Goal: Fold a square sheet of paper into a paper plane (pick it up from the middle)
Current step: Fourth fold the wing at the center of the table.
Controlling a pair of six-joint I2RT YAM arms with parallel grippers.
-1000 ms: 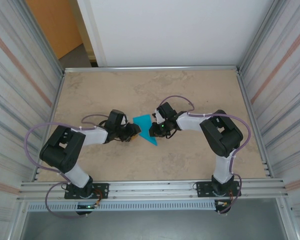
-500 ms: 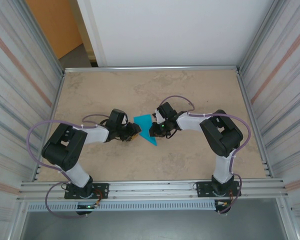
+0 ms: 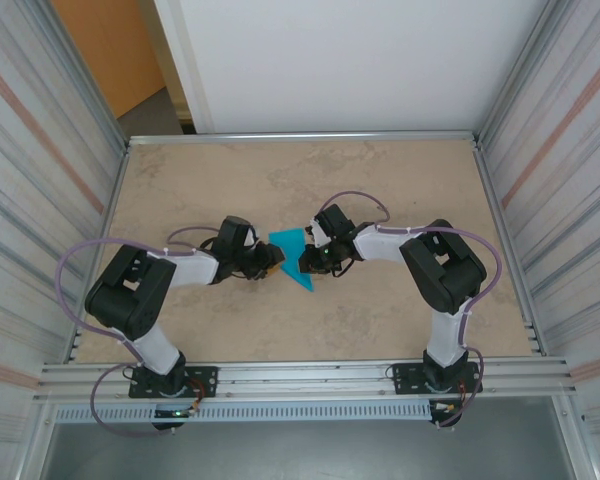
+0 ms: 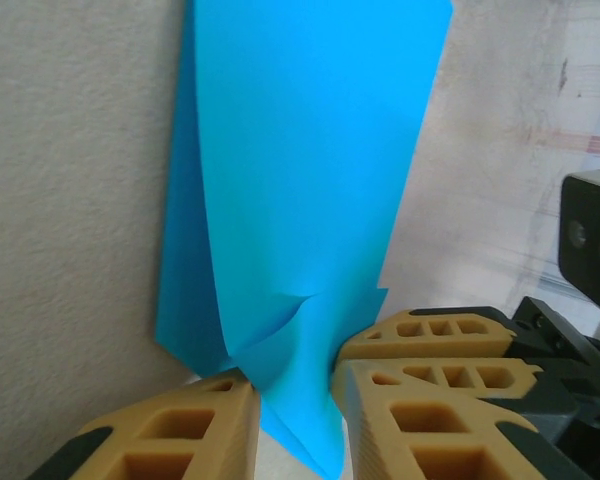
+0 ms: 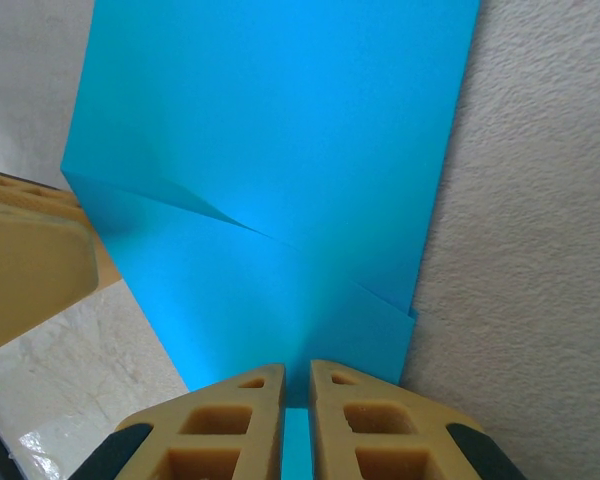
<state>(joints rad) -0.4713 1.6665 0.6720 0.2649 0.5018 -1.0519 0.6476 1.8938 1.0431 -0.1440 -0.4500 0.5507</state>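
Left tool (image 4: 291, 388) slightly nearer right tool (image 5: 297, 388), one creased sheet (image 4: 300, 180) between both.

A beige, marbled worktop (image 3: 200, 180) framed by aluminium rails (image 3: 300, 135). Ribbed metal walls (image 3: 40, 150) flank its left and right edges; a white panel (image 3: 340, 60) stands beyond the far edge.

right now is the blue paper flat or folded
Folded: the square sheet of paper shows a diagonal crease and overlapping layers, its edge pinched by the right gripper.

No readable text, labels, brands, numbers or signs anywhere in top or wrist views.
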